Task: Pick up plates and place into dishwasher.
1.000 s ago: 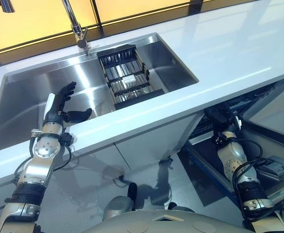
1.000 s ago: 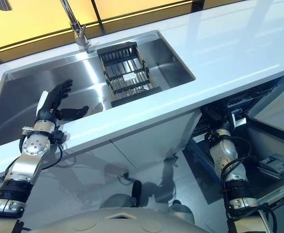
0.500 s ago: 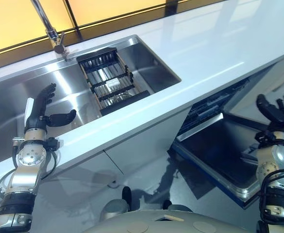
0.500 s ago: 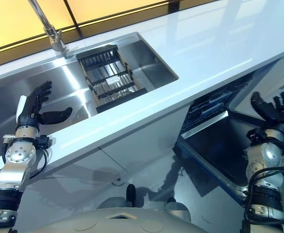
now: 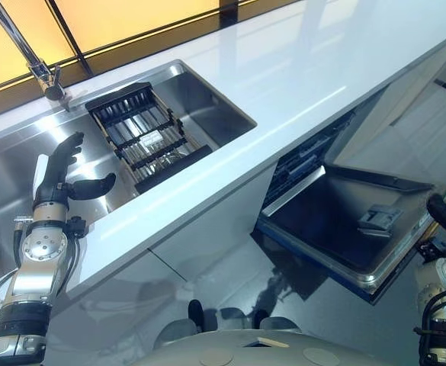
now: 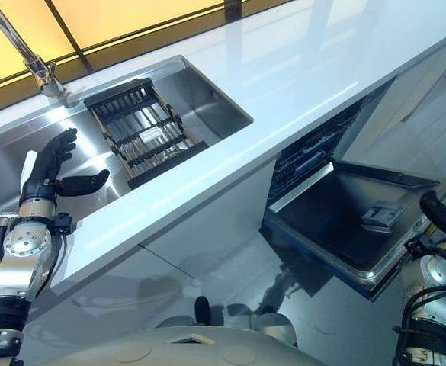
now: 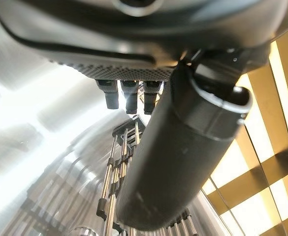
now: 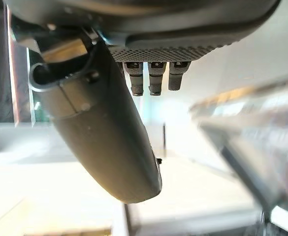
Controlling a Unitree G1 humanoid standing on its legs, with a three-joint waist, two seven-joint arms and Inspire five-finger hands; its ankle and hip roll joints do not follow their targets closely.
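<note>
- The left hand (image 5: 59,171) is raised over the steel sink (image 5: 9,164), fingers straight and spread, thumb stuck out sideways; it is released and grasps nothing.
- Just beside that thumb, on the side away from the robot's left, a black dish rack (image 5: 142,136) sits inside the sink with its metal bars (image 7: 112,191) showing past the fingers (image 7: 129,96) in the left wrist view.
- Beyond the left hand's fingertips, at the sink's back edge, stands the tap (image 5: 36,65).
- The white countertop (image 5: 299,69) runs from just below the left hand's wrist across to the robot's right, passing above the dishwasher.
- The right hand (image 6: 440,213) is low at the robot's right, at the outer edge of the open dishwasher door (image 6: 360,229); in its wrist view the fingers (image 8: 151,73) look fairly straight and the thumb (image 8: 109,142) stands free, so it is released and empty.
- The dishwasher door lies folded down, well apart from the left hand, with the dark racks (image 6: 310,156) of the dishwasher visible behind it under the counter.
- I cannot tell where any plates are; neither hand carries one.
</note>
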